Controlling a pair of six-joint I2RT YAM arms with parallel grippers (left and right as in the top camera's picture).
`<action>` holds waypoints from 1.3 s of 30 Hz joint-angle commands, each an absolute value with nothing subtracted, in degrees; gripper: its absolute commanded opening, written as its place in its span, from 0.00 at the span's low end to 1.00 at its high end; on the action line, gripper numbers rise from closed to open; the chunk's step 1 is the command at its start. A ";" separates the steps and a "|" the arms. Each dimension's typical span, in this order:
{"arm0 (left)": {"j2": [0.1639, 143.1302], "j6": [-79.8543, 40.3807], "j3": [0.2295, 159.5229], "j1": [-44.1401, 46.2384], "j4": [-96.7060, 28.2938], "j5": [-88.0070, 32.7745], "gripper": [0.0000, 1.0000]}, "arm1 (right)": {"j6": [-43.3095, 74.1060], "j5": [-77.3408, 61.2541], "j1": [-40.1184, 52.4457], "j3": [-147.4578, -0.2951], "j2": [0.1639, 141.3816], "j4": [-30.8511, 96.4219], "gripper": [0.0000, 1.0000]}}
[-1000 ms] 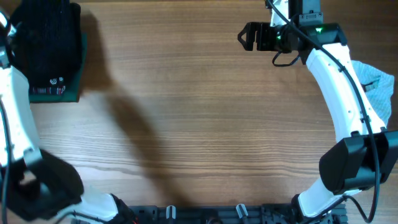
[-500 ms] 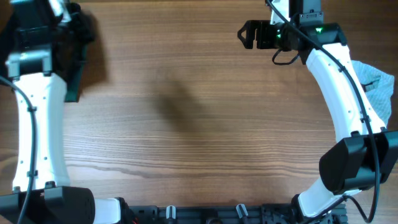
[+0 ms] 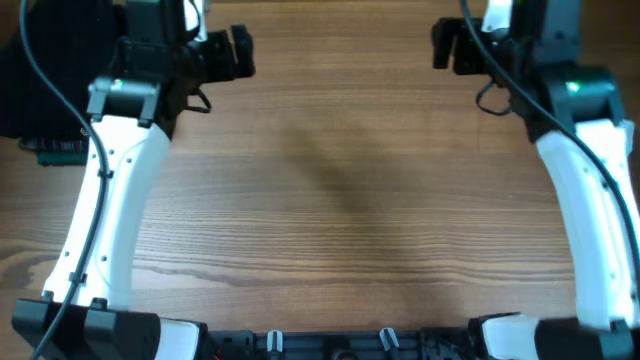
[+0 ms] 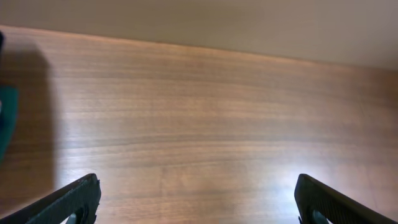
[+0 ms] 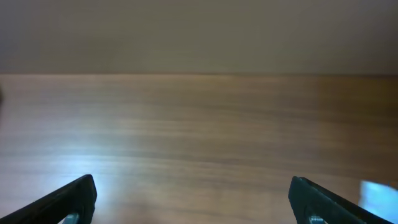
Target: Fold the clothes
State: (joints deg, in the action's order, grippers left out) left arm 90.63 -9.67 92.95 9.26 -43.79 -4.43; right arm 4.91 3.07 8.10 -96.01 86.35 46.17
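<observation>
A stack of folded clothes (image 3: 40, 95) lies at the table's far left, a black garment on top of a green one whose edge (image 3: 62, 154) shows below it. In the left wrist view a sliver of the green cloth (image 4: 5, 121) shows at the left border. My left gripper (image 3: 238, 53) hangs to the right of the stack, apart from it, open and empty, with both fingers (image 4: 74, 200) spread wide over bare wood. Above the far right of the table, my right gripper (image 3: 448, 45) is open too, with nothing between its fingertips (image 5: 69, 200).
The wooden table (image 3: 340, 200) runs between the two arms. The table's far edge meets a beige wall (image 4: 249, 25) in both wrist views. A pale bluish patch (image 5: 379, 190) sits at the lower right of the right wrist view; I cannot tell what it is.
My left gripper opened, left the black garment on the stack and swung right, away from it. The right arm rose and shifted right, now covering the pale cloth seen earlier.
</observation>
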 commanded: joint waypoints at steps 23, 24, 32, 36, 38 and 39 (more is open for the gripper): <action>89.78 -9.41 92.68 11.40 -48.34 -4.91 1.00 | 4.47 20.75 8.03 -96.09 83.26 52.82 1.00; 89.78 -9.41 92.68 11.40 -48.34 -4.91 1.00 | 4.47 20.75 8.03 -96.09 83.26 52.82 1.00; 89.78 -9.41 92.68 11.40 -49.28 -4.89 1.00 | 4.47 20.75 8.03 -96.09 83.26 52.82 1.00; 89.47 -9.41 92.68 11.40 -50.96 -4.91 1.00 | 4.47 20.73 8.03 -96.09 83.26 52.82 1.00; 88.27 -9.41 92.68 11.44 -50.65 -4.89 1.00 | 4.47 20.73 8.03 -96.09 83.29 52.82 1.00; 87.48 -9.39 92.66 11.40 -50.63 -4.69 1.00 | 4.49 20.73 8.03 -96.09 83.26 52.82 1.00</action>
